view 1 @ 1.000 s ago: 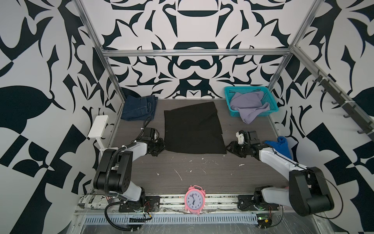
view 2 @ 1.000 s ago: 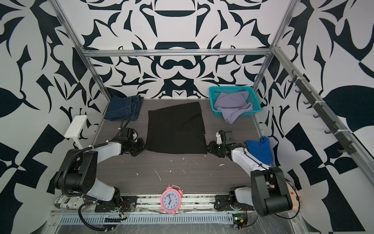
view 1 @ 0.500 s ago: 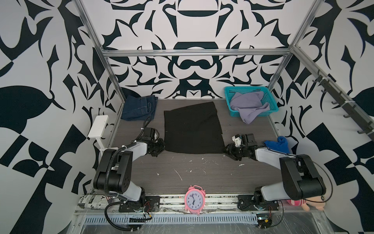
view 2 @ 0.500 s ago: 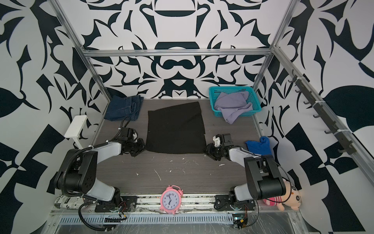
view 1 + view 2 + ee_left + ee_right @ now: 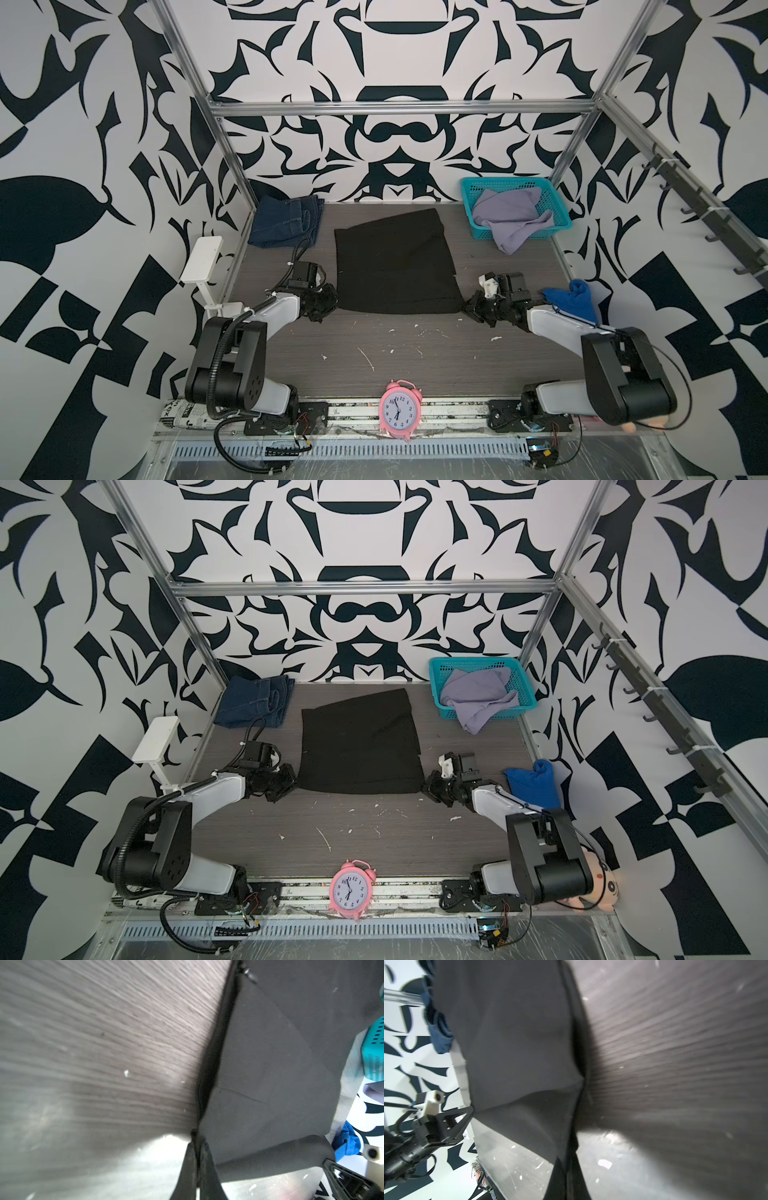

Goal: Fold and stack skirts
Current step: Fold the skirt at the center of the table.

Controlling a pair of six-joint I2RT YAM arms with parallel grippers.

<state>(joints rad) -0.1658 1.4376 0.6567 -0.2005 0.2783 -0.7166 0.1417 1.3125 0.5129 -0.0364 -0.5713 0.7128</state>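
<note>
The black skirt [image 5: 395, 262] [image 5: 359, 746] lies spread flat mid-table in both top views. My left gripper [image 5: 332, 298] [image 5: 196, 1142] sits low at its near-left corner, shut on the cloth's edge [image 5: 270, 1064]. At the near-right corner my right gripper [image 5: 466, 307] [image 5: 570, 1159] is shut on the hem, and the fabric [image 5: 519, 1032] rises slightly there. A folded denim skirt [image 5: 286, 220] rests at the far left. The lavender skirt [image 5: 509, 216] lies crumpled in the teal basket [image 5: 561, 216], one end hanging over its front wall.
A bright blue cloth [image 5: 575, 301] lies by the right wall behind my right arm. A pink alarm clock [image 5: 399, 409] stands at the front edge. A pink plush toy [image 5: 602, 879] sits at the front right. A white stand [image 5: 203, 259] stands at the table's left edge.
My right gripper slid in to the black skirt's near-right corner and went from open to shut on it. The left gripper stayed shut on the near-left corner.
</note>
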